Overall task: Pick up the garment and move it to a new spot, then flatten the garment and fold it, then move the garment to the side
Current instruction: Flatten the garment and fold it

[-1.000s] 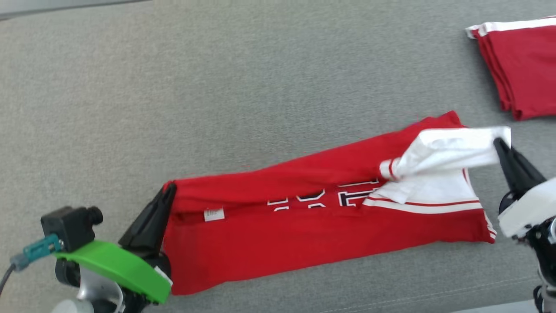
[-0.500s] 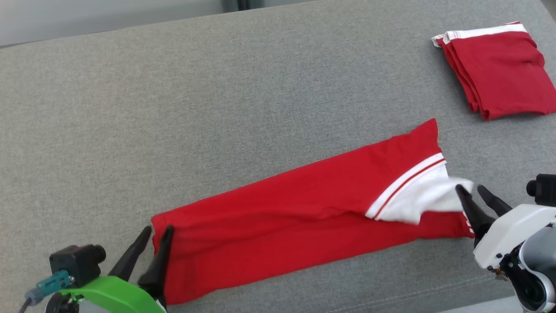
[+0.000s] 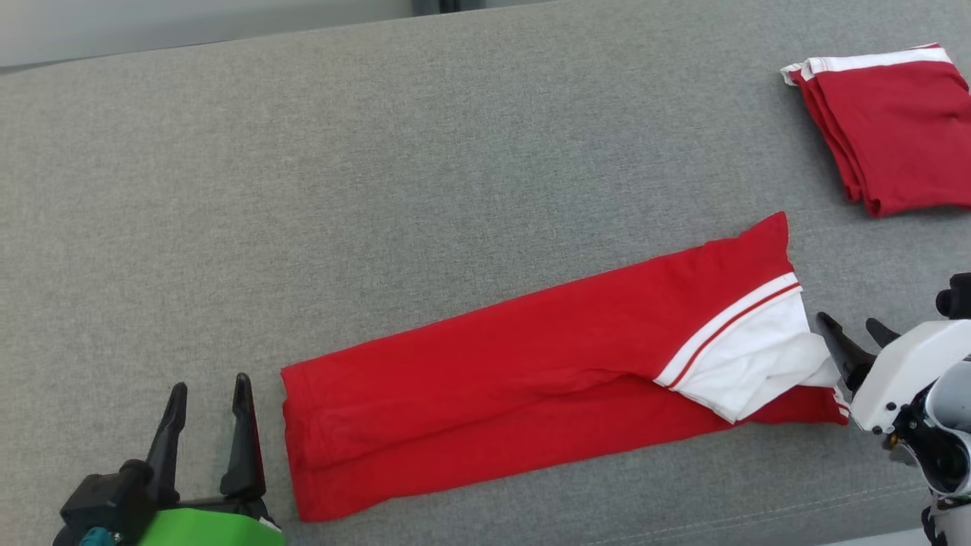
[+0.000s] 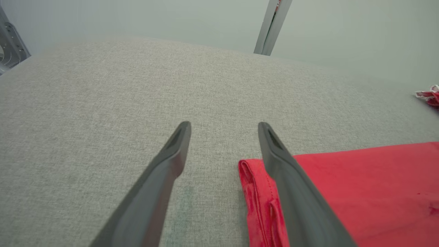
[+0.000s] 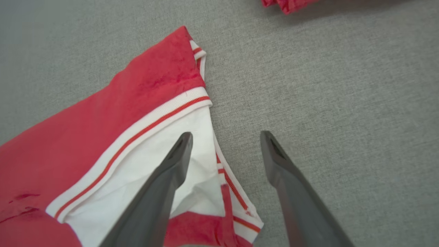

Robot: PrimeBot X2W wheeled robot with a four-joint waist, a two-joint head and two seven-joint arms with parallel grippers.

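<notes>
The red garment (image 3: 531,379) lies as a long folded strip on the grey padded surface (image 3: 379,189), its white sleeve at the right end. The block lettering and small white tag seen a second ago are now folded out of sight. The left gripper (image 3: 211,382) was pinching the left edge a second ago — now its fingers are spread, empty, just beside it. The right gripper (image 3: 846,320) has let the sleeve go too, fingers apart. A second folded red garment (image 3: 895,129) sits far right.

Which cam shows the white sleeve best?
Right wrist view: the white sleeve is close up, its red stripe and crumpled cuff clear. Head view has it smaller, at the garment's right end. Left wrist view catches the red hem end.
</notes>
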